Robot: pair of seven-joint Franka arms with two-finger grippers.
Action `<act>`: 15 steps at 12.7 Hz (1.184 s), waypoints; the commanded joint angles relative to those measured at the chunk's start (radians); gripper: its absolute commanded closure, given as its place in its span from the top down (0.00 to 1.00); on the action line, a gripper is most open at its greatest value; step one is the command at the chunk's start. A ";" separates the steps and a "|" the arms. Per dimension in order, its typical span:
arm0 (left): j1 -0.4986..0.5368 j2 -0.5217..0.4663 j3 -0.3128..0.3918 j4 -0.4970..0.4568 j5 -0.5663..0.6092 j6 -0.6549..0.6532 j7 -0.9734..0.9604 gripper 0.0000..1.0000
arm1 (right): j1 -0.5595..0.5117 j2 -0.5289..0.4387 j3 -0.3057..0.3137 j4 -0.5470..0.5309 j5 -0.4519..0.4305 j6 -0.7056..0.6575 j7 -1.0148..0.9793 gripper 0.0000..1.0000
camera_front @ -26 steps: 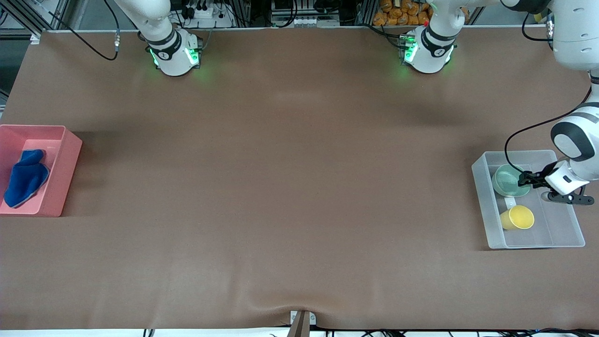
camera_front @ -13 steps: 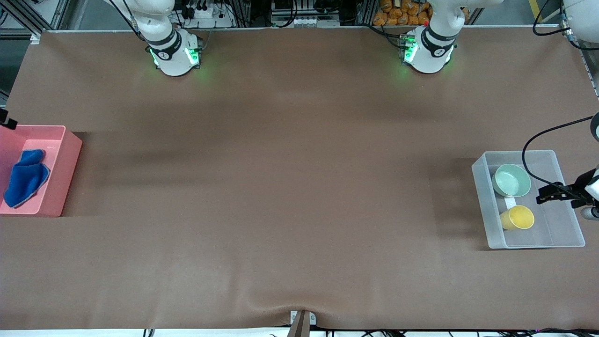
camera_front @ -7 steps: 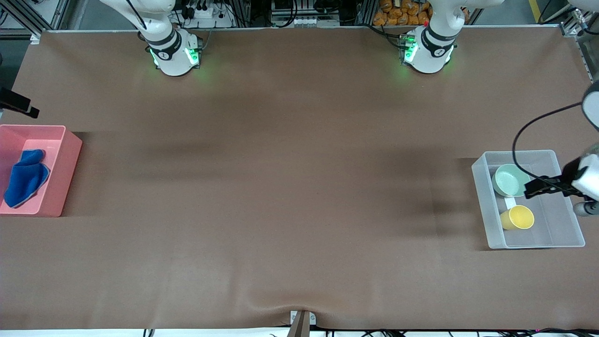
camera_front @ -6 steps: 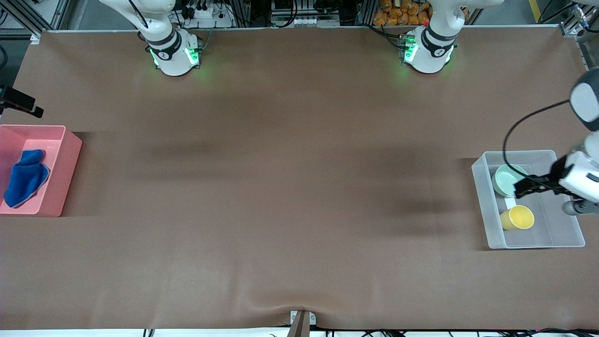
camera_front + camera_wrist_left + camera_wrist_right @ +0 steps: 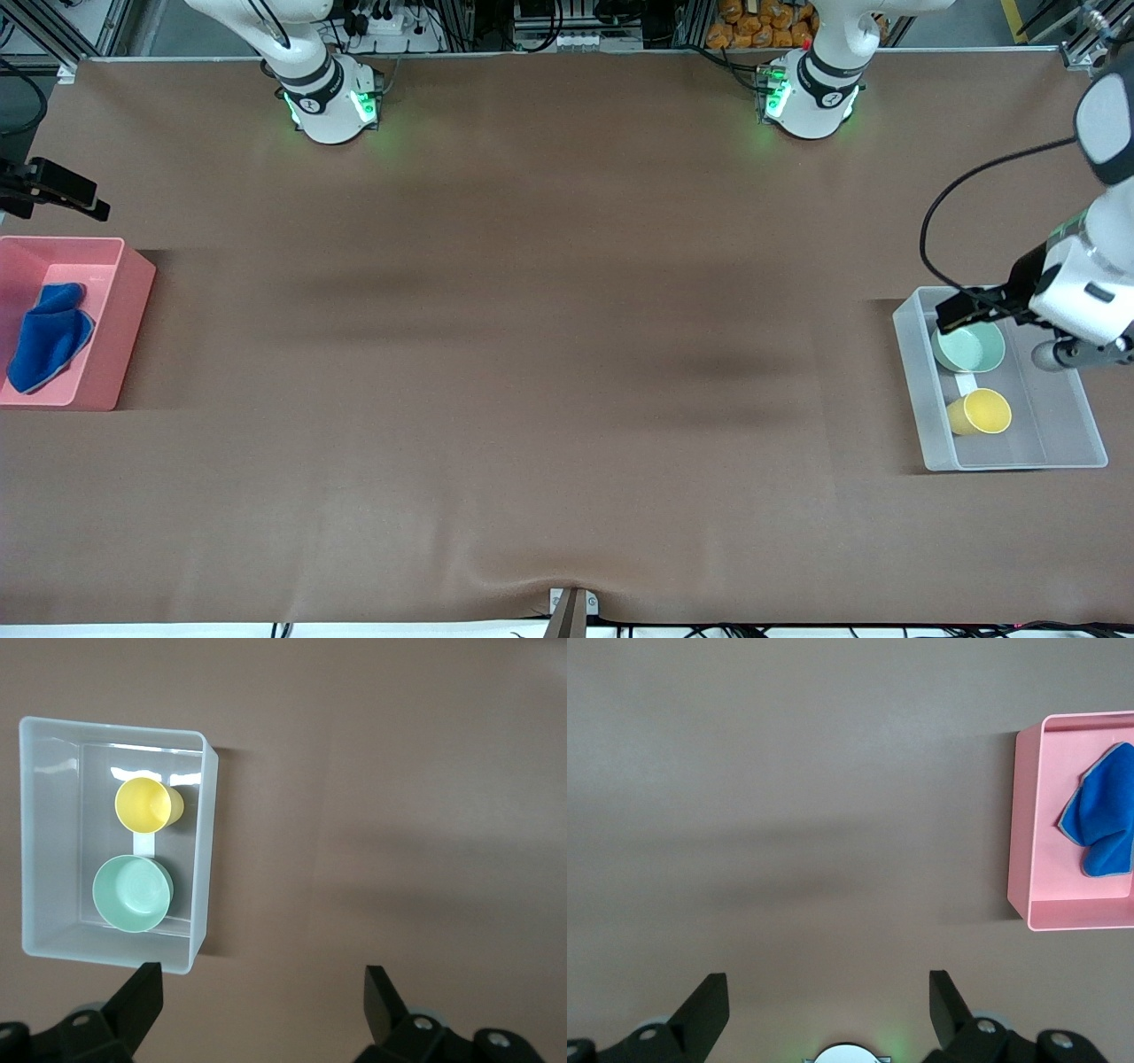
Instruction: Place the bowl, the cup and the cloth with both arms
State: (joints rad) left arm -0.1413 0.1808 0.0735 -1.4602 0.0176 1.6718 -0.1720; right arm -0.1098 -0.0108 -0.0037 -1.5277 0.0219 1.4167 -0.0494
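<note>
Front view: a wide brown table (image 5: 549, 354) with two white arm bases along its upper edge. At the left arm's end sits a clear plastic bin (image 5: 1076, 439) holding a pale mint-green bowl (image 5: 971, 348) and, nearer the front camera, a plain yellow cup (image 5: 979, 412); the cup appears to stand upright, though I cannot be sure. The left gripper (image 5: 961, 310) hangs over the bowl's edge of the bin, holding nothing. At the right arm's end a pink bin (image 5: 124, 301) holds a crumpled royal-blue cloth (image 5: 49, 337). The right gripper (image 5: 62, 190) hovers over bare table just beside the pink bin. This view does not make either gripper's finger gap plain.

Left wrist view: both black fingers (image 5: 137, 1005) stand wide apart and empty. It looks straight down into the clear bin (image 5: 205, 842), showing the bowl's (image 5: 133, 895) glossy inside and the cup's (image 5: 146, 804) round mouth.

Right wrist view: its fingers (image 5: 704, 1005) are likewise spread wide, empty. The cloth (image 5: 1103, 819) shows a thin grey stitched edge against the pink bin (image 5: 1021, 868).
</note>
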 commanded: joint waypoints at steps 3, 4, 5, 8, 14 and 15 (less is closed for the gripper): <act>0.003 -0.084 -0.017 -0.011 -0.030 -0.090 0.034 1.00 | 0.010 -0.026 -0.010 -0.017 0.012 -0.005 0.013 1.00; 0.005 -0.077 -0.040 -0.008 -0.028 -0.089 -0.010 1.00 | 0.009 -0.026 -0.010 -0.017 0.012 -0.005 0.013 1.00; 0.012 -0.075 -0.040 -0.006 -0.033 -0.089 -0.009 1.00 | 0.009 -0.026 -0.010 -0.016 0.012 -0.004 0.013 1.00; 0.017 -0.072 -0.035 -0.005 -0.048 -0.089 0.026 1.00 | 0.010 -0.026 -0.010 -0.016 0.010 -0.002 0.013 1.00; 0.019 -0.064 -0.026 -0.005 -0.059 -0.089 0.060 1.00 | 0.028 -0.026 -0.010 -0.016 0.012 -0.002 0.092 1.00; 0.019 -0.064 -0.024 -0.005 -0.058 -0.089 0.066 1.00 | 0.027 -0.026 -0.010 -0.016 0.012 -0.002 0.091 1.00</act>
State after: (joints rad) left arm -0.1281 0.1172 0.0468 -1.4692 -0.0234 1.5884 -0.1335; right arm -0.0966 -0.0141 -0.0030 -1.5280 0.0235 1.4162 0.0163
